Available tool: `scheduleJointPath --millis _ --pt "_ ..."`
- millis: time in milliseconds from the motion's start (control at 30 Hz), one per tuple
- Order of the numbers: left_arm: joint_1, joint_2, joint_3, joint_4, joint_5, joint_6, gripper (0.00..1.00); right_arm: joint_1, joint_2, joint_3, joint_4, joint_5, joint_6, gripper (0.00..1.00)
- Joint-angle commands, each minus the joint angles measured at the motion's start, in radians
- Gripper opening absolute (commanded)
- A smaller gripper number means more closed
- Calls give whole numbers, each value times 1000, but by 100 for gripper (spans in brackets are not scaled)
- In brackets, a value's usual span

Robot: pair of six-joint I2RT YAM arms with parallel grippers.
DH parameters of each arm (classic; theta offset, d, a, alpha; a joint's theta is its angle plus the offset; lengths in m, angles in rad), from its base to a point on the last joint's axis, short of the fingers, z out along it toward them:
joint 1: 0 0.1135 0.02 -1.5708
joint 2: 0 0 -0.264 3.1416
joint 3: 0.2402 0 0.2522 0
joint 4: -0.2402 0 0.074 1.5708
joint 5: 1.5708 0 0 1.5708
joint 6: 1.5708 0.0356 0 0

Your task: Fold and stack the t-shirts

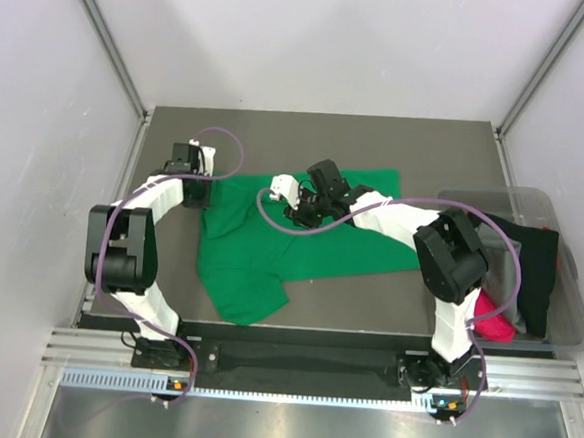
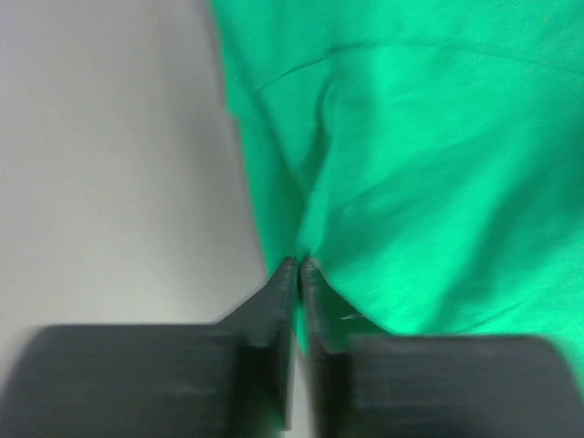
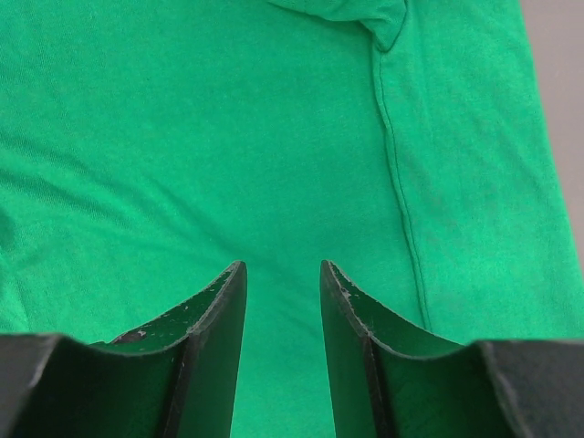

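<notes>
A bright green t-shirt lies spread and rumpled on the dark table, one part folded over near the back left. My left gripper sits at the shirt's far left edge. In the left wrist view this gripper is shut, with a pinch of the green t-shirt between its tips. My right gripper hovers over the shirt's upper middle. Seen from the right wrist, that gripper is open with only the flat green t-shirt and a seam below it.
A clear plastic bin stands at the table's right edge. It holds a black t-shirt and a magenta-pink t-shirt. Bare table lies behind the green shirt. White walls close in on three sides.
</notes>
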Motion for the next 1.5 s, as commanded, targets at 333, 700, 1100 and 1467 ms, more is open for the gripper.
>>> scheduleJointPath --millis 333,700,1100,1467 --pt "12 -170 -84 24 -22 -16 40 38 13 37 21 -54 -38 38" --pt "14 -285 -103 -33 149 27 20 85 251 337 -64 -101 -23 40" --pt "12 -277 -163 -7 170 32 10 91 434 591 -122 -134 62 35" --pt "12 -280 -175 5 150 32 10 108 489 695 -173 -136 77 35"
